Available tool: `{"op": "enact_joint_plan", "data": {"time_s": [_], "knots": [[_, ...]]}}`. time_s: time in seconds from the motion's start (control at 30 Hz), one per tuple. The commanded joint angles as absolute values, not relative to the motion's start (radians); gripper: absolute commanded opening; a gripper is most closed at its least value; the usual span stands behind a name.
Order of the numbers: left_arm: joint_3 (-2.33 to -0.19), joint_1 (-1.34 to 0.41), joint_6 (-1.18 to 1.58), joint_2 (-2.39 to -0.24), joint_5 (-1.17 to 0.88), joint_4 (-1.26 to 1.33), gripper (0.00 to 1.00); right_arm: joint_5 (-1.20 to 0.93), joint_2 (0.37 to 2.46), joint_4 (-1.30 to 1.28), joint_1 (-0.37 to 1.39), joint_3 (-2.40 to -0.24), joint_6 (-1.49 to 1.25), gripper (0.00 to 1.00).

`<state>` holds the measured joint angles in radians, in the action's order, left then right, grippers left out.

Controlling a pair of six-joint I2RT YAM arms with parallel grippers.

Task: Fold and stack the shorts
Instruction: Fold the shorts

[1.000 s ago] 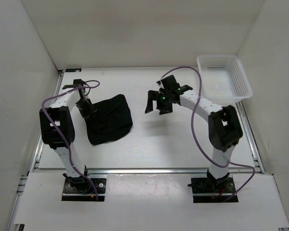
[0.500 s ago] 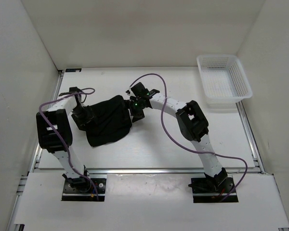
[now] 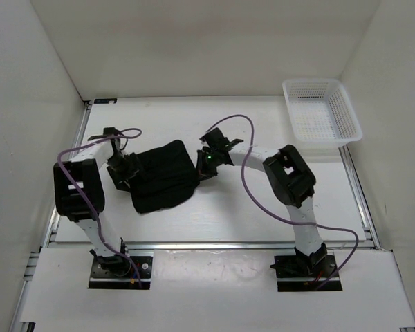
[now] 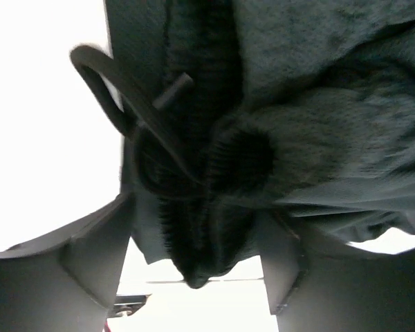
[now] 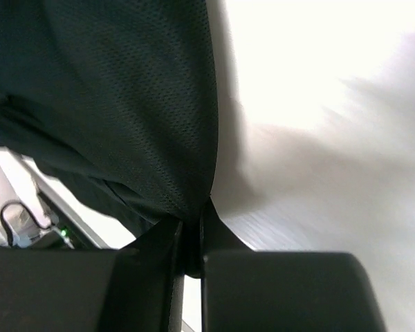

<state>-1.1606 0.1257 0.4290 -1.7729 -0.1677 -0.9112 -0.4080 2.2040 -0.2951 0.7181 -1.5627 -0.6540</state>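
The black shorts (image 3: 162,176) lie in a folded bundle on the white table, left of centre. My left gripper (image 3: 122,173) is at their left edge and stands open. In the left wrist view the gathered waistband (image 4: 214,173) and a loop of drawstring (image 4: 111,83) bulge between the spread fingers (image 4: 97,256), which do not pinch them; the left gripper (image 4: 194,270) stays wide. My right gripper (image 3: 202,166) is at the bundle's right edge. In the right wrist view the right gripper (image 5: 191,232) is shut on a thin edge of the mesh fabric of the shorts (image 5: 124,104).
A white mesh basket (image 3: 321,114) stands at the far right corner of the table. White walls close in the left, back and right sides. Purple cables arc over both arms near the shorts.
My right arm swung left from the table's middle to the shorts' right edge and shut on it. My left gripper opened and let go of the left edge. The bundle shifted slightly right.
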Motion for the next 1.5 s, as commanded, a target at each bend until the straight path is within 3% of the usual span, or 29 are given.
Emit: {"op": "enact_joint_plan", "data": {"time_s": [0.0,0.07,0.1,0.23,0.27,0.3,0.33,0.37,0.4,0.6,0.73,0.83,0.97,1.03,1.1,1.13,1.17,1.47], "knots": [[-1.187,0.054,0.379,-1.776,-0.192,-0.899,0.81,-0.267,2.048,-0.247,0.641,-1.409,-0.721,0.00],[-1.221,-0.014,0.379,-1.785,-0.221,-0.899,0.97,-0.203,1.953,-0.247,0.641,-1.346,-0.721,0.00],[-1.230,-0.038,0.379,-1.786,-0.221,-0.899,1.00,-0.151,1.892,-0.259,0.641,-1.286,-0.712,0.00],[-1.284,-0.144,0.399,-1.795,-0.245,-0.908,1.00,-0.094,1.786,-0.270,0.641,-1.168,-0.724,0.02],[-1.293,-0.173,0.408,-1.805,-0.245,-0.908,1.00,-0.080,1.773,-0.279,0.641,-1.157,-0.724,0.14],[-1.305,-0.182,0.408,-1.805,-0.245,-0.908,1.00,-0.066,1.752,-0.290,0.641,-1.148,-0.724,0.56],[-1.305,-0.183,0.417,-1.805,-0.245,-0.917,1.00,-0.046,1.741,-0.304,0.641,-1.147,-0.724,0.76],[-1.305,-0.195,0.426,-1.805,-0.236,-0.917,1.00,-0.022,1.727,-0.333,0.641,-1.147,-0.724,0.91],[-1.305,-0.195,0.426,-1.805,-0.227,-0.917,1.00,0.006,1.697,-0.348,0.641,-1.147,-0.724,1.00],[-1.244,-0.195,0.437,-1.816,-0.193,-0.875,0.98,0.129,1.583,-0.428,0.641,-1.158,-0.657,1.00],[-1.189,-0.195,0.449,-1.848,-0.184,-0.821,0.81,0.141,1.557,-0.449,0.620,-1.169,-0.646,1.00],[-1.189,-0.195,0.449,-1.902,-0.184,-0.799,0.74,0.150,1.532,-0.459,0.620,-1.158,-0.646,1.00],[-1.241,-0.184,0.428,-1.914,-0.169,-0.808,0.55,0.160,1.484,-0.468,0.598,-1.120,-0.646,1.00],[-1.282,-0.184,0.419,-1.930,-0.169,-0.830,0.55,0.160,1.467,-0.478,0.586,-1.111,-0.655,1.00],[-1.370,-0.184,0.397,-1.959,-0.151,-0.891,0.66,0.179,1.436,-0.488,0.560,-1.101,-0.655,1.00],[-1.399,-0.184,0.397,-1.959,-0.138,-0.914,0.89,0.179,1.425,-0.488,0.551,-1.101,-0.655,1.00],[-1.449,-0.184,0.387,-1.959,-0.127,-0.937,1.00,0.196,1.404,-0.518,0.542,-1.114,-0.655,1.00],[-1.615,-0.184,0.367,-1.735,-0.008,-1.132,1.00,0.489,1.191,-0.692,0.405,-1.210,-0.574,1.00]]}}
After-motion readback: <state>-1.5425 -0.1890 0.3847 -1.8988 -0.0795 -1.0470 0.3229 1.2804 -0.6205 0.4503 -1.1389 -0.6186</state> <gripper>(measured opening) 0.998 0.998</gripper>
